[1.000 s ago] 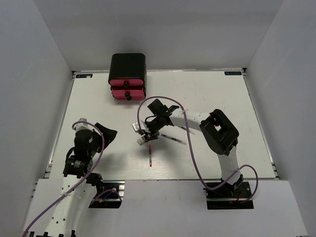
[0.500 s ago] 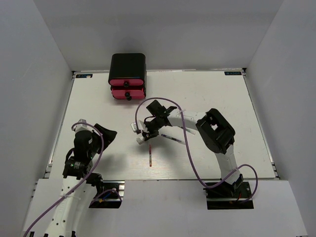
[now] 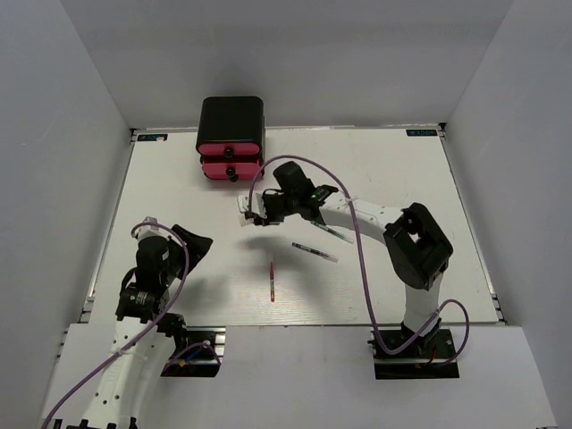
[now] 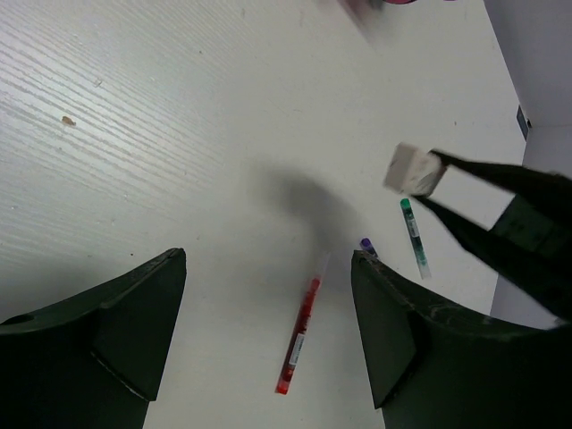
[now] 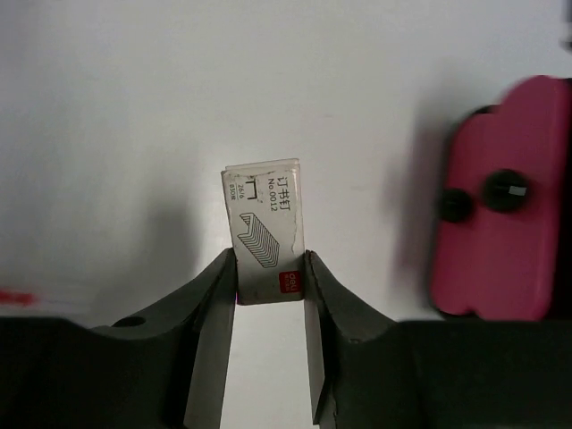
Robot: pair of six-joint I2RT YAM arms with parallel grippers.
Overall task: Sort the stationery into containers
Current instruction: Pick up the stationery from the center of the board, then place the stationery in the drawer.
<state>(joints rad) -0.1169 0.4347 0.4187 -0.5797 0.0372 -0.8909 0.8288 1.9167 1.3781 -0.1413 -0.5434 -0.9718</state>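
Clearly, the right gripper (image 5: 268,268) is clamped on a small white staple box (image 5: 264,228), its fingers pressing the box's two long sides. It holds the box left of centre, just near of the pink drawers (image 3: 231,164), which sit shut in their black box (image 3: 231,114) at the far edge. From its shadow, the staple box seems raised off the table (image 3: 384,179). The left gripper (image 4: 268,268) rests near-left with jaws spread wide, holding nothing. A red pen (image 3: 272,281) and a green-capped pen (image 4: 413,234) lie mid-table.
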